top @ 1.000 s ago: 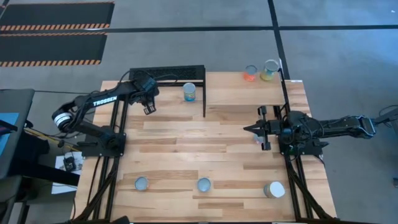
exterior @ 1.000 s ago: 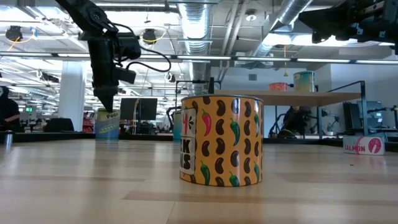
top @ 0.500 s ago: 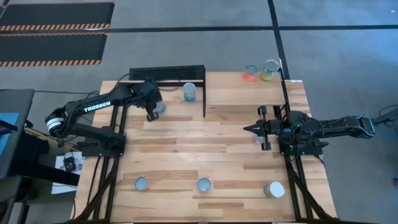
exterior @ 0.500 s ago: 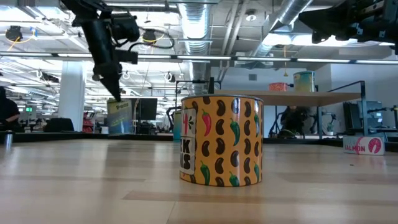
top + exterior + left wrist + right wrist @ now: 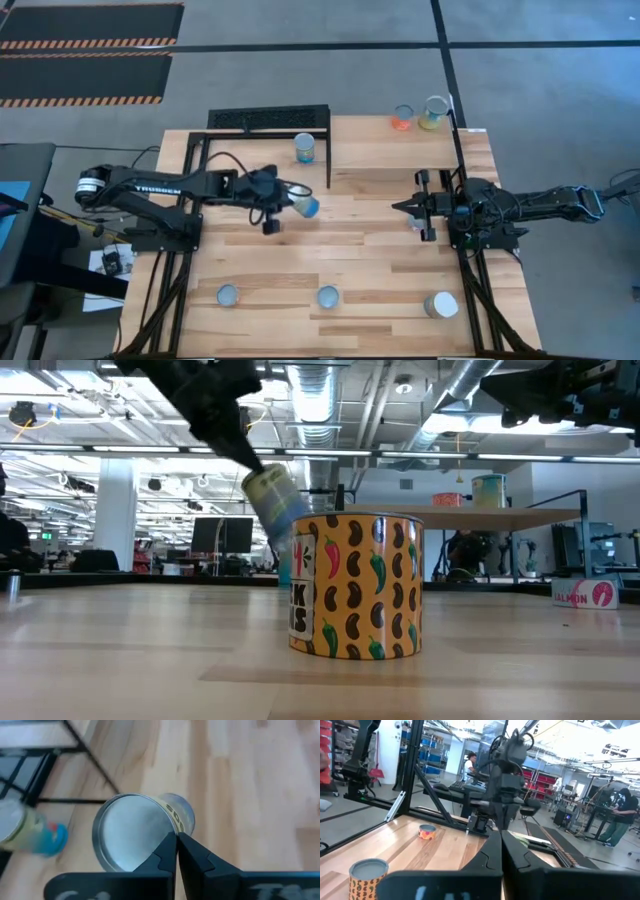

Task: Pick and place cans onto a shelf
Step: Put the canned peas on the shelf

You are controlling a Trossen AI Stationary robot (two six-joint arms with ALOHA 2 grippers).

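My left gripper [image 5: 286,200] is over the middle of the table, shut on a blue and pale-yellow can [image 5: 306,206] with a silver top [image 5: 130,835]. In the low view the can [image 5: 275,508] hangs tilted, clear of the table. The pale shelf board [image 5: 390,150], with its black post [image 5: 329,150], is at the far right. Two cans [image 5: 403,117] [image 5: 434,112] stand on the shelf's far edge. Another can [image 5: 305,148] stands left of the post. My right gripper [image 5: 398,207] is shut and empty, waiting at the right. My left gripper pinches the can at the edge of its silver top, on the rim [image 5: 169,827], between two nearly shut fingers. The fingers come at the top end, slanting down from the table's left. The can hangs tilted below them, bottom toward the right, clear of the table.
Three cans stand along the near edge [image 5: 228,295] [image 5: 328,297] [image 5: 440,305]. A chili-and-bean can [image 5: 355,585] fills the low view's middle. A black metal frame [image 5: 268,118] stands at the far left. Bare planks lie between the arms.
My left gripper has lifted the can off the far left of the table. It has carried it toward the right edge and a little nearer, to the table's middle. The can stood upright on the table before; now it hangs tilted.
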